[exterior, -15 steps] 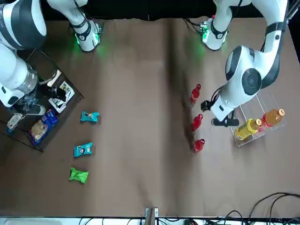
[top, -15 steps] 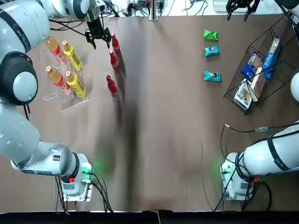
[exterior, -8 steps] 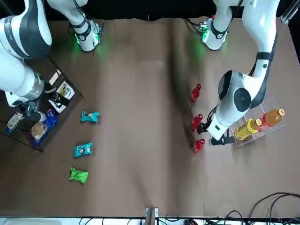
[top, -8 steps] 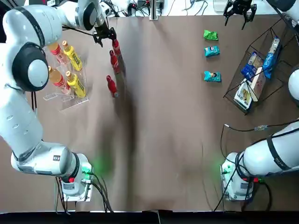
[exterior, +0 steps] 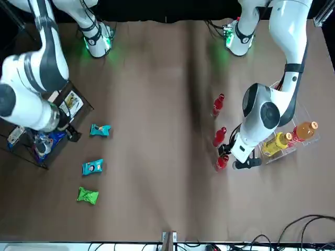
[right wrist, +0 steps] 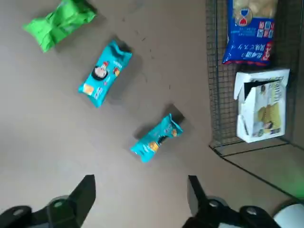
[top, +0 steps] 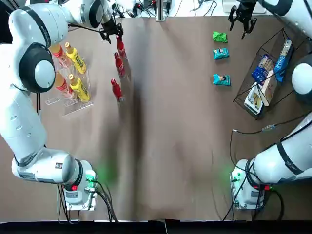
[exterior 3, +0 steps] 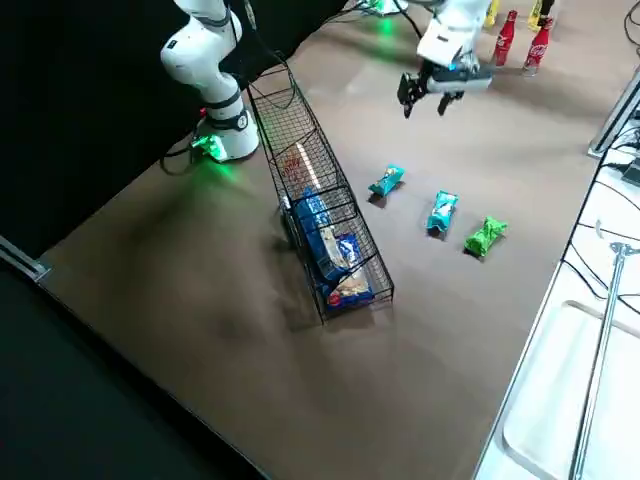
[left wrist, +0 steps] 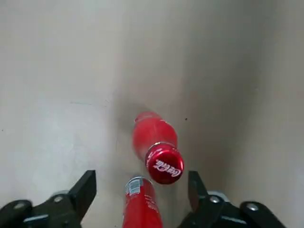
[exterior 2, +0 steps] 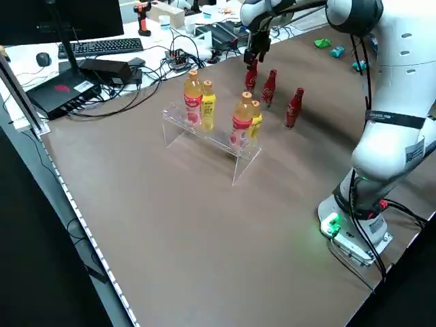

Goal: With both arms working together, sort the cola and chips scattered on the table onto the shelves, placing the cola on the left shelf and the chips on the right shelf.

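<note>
The table (top: 170,146) carries the right shelf (top: 269,80), a dark wire basket at its right edge holding blue-and-white packets (top: 265,66) and a small box (right wrist: 260,105). On the opposite side the left shelf (top: 66,100), a clear acrylic rack, holds two orange bottles (top: 59,80) and two yellow bottles (top: 79,87). Just beside that rack, three cola bottles (top: 116,90) stand upright in a row on the table. The chips lie loose near the wire basket: one green bag (top: 220,36) and two teal bags (top: 221,79).

The left gripper (top: 111,32) hovers at the far end of the cola row, above the farthest bottle (left wrist: 155,138), fingers (left wrist: 85,190) spread and empty. The right gripper (top: 241,18) hangs over the table near the teal bag farthest from the green one, its fingers (right wrist: 86,190) likewise spread, holding nothing.
</note>
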You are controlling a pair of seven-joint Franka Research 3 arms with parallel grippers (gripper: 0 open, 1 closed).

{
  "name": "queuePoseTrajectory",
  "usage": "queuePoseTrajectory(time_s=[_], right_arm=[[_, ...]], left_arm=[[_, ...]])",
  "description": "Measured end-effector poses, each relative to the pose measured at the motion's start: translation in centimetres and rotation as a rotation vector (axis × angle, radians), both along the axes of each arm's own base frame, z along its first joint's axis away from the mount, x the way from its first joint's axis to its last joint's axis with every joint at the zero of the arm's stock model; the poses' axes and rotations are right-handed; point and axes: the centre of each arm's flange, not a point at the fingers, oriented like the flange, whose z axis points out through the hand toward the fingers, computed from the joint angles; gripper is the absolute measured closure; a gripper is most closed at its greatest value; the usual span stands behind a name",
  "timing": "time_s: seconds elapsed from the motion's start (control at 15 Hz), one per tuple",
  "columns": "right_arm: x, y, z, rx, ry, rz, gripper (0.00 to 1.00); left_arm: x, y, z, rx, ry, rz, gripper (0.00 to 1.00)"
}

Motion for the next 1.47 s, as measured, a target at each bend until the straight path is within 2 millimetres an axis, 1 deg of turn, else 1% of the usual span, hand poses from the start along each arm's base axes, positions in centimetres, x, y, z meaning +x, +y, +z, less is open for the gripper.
queuePoseTrajectory(time_s=[0.07, 0.13, 0.2, 0.33, 0.4, 0.47, 0.53, 0.6, 0.73, 0.8, 0.87, 1.0, 1.13, 1.27, 1.47], right_arm=[[0.4, -0.2, -1.2, -0.008, 0.01, -0.043, 0.15], [0.6, -0.5, -2.5, -0.019, 0.026, -0.093, 0.16], [0.8, -0.8, -3.7, -0.033, 0.043, -0.153, 0.17], [1.1, -1.7, -6.3, -0.058, 0.084, -0.246, 0.17], [1.2, -2.2, -7.9, -0.068, 0.109, -0.272, 0.17], [1.3, -2.5, -9.6, -0.078, 0.133, -0.297, 0.18], [1.5, -2.7, -11.6, -0.087, 0.155, -0.32, 0.18], [1.9, -2.8, -15.4, -0.104, 0.174, -0.368, 0.19], [2.1, -2.2, -18.7, -0.122, 0.177, -0.423, 0.19], [2.1, -1.6, -19.9, -0.13, 0.187, -0.429, 0.19], [1.9, -1.1, -21.0, -0.138, 0.202, -0.431, 0.19], [1.5, -0.6, -22.3, -0.149, 0.223, -0.43, 0.19], [0.9, -0.6, -23.1, -0.162, 0.254, -0.437, 0.19], [0.0, -0.5, -23.6, -0.182, 0.306, -0.439, 0.19], [-1.1, 0.0, -24.5, -0.203, 0.345, -0.438, 0.2]], left_arm=[[0.1, -0.1, 0.1, -0.001, -0.002, 0.001, 0.17], [0.2, -0.2, 0.0, -0.001, -0.002, 0.001, 0.17], [0.2, -0.2, -0.1, 0.001, -0.002, 0.0, 0.23], [0.2, -0.1, -0.2, 0.021, -0.007, -0.012, 0.27], [0.2, -0.1, -0.3, 0.031, -0.011, -0.014, 0.32], [0.2, -0.3, -0.3, 0.036, -0.012, -0.011, 0.33], [0.1, -0.5, -0.3, 0.04, -0.013, -0.01, 0.36], [0.0, -0.8, -0.3, 0.044, -0.014, -0.009, 0.38], [0.2, -1.0, -0.1, 0.041, -0.018, 0.003, 0.38], [0.3, -1.0, 0.0, 0.039, -0.02, 0.009, 0.38], [0.5, -1.0, 0.1, 0.037, -0.024, 0.014, 0.38], [0.9, -1.0, 0.4, 0.034, -0.032, 0.018, 0.38], [1.1, -1.1, 0.5, 0.032, -0.036, 0.019, 0.39], [1.0, -1.3, 0.2, 0.032, -0.032, 0.015, 0.4], [0.8, -2.0, -0.1, 0.032, -0.026, 0.019, 0.43]])
